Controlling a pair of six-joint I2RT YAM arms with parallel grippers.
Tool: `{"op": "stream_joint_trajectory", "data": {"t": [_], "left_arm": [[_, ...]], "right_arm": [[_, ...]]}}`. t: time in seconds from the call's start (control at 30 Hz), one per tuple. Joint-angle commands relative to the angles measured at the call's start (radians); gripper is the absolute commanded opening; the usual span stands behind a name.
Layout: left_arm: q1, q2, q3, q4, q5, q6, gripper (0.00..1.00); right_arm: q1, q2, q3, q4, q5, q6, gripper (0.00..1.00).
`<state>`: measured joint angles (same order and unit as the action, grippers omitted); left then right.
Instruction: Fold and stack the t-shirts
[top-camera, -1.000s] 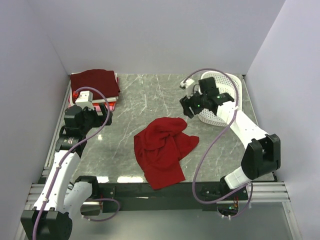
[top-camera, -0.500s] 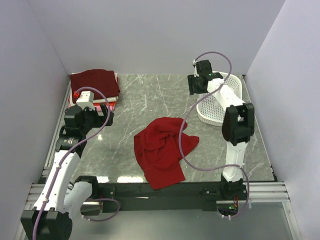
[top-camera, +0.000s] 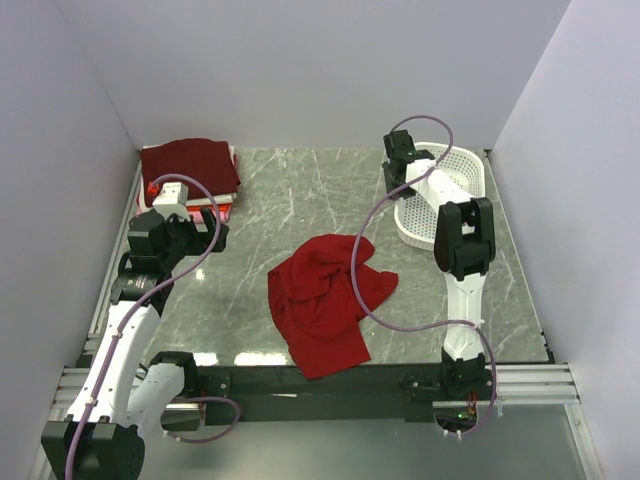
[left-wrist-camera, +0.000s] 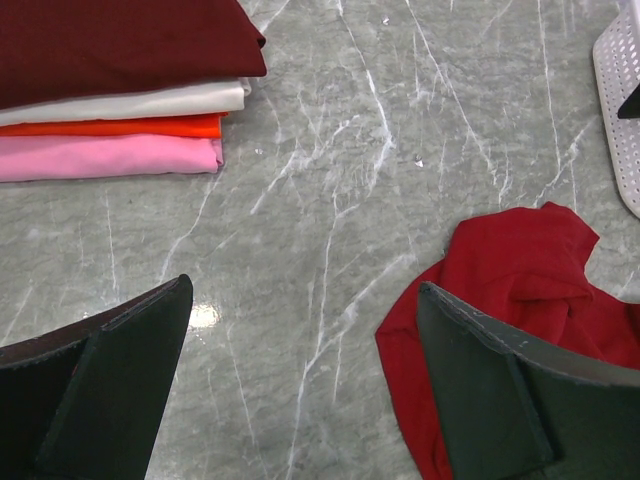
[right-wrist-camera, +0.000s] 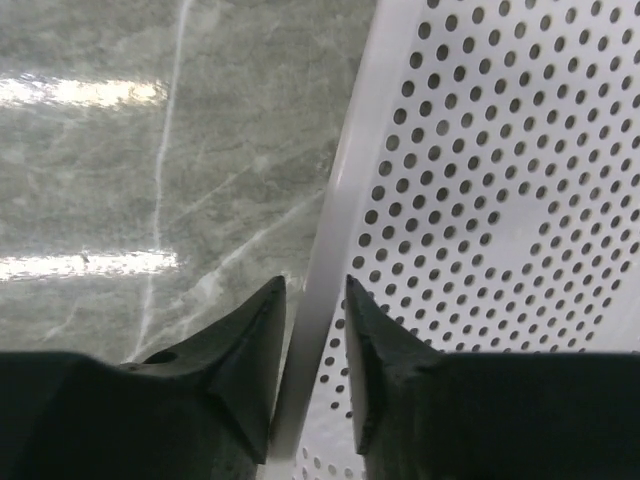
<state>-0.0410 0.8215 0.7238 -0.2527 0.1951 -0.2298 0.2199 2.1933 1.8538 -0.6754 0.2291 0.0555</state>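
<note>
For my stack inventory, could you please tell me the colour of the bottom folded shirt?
The bottom folded shirt is pink, clearest in the left wrist view.

No readable text or label shows on the t-shirts (top-camera: 322, 300) or basket (right-wrist-camera: 500, 200).

Crumpled bright red cloth t-shirt (top-camera: 320, 300) lies mid-table on grey marbled tabletop (top-camera: 290, 200). Folded stack of shirts (top-camera: 190, 168) sits in far left corner, dark maroon one on top. White perforated plastic basket (top-camera: 450, 195) stands at far right. Right arm reaches far, right gripper (top-camera: 393, 165) at basket's left rim; jaws partly closed around it. Left gripper (top-camera: 212, 232) hangs near stack, apart from red shirt. Purple cable (top-camera: 353, 280) loops across red shirt's right side.
</note>
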Motion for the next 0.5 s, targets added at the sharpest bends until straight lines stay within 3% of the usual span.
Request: {"op": "stream_joint_trajectory", "data": {"t": [0.0, 0.13, 0.47], "left_arm": [[-0.003, -0.013, 0.016, 0.029, 0.020, 0.004, 0.99], [-0.003, -0.012, 0.016, 0.029, 0.017, 0.004, 0.99], [-0.003, 0.005, 0.016, 0.027, 0.012, 0.006, 0.99]], "right_arm": [[-0.001, 0.011, 0.025, -0.004, 0.068, -0.046, 0.36], [-0.011, 0.005, 0.007, 0.017, 0.087, -0.104, 0.25], [-0.085, 0.023, 0.057, 0.074, 0.096, -0.217, 0.18]]}}
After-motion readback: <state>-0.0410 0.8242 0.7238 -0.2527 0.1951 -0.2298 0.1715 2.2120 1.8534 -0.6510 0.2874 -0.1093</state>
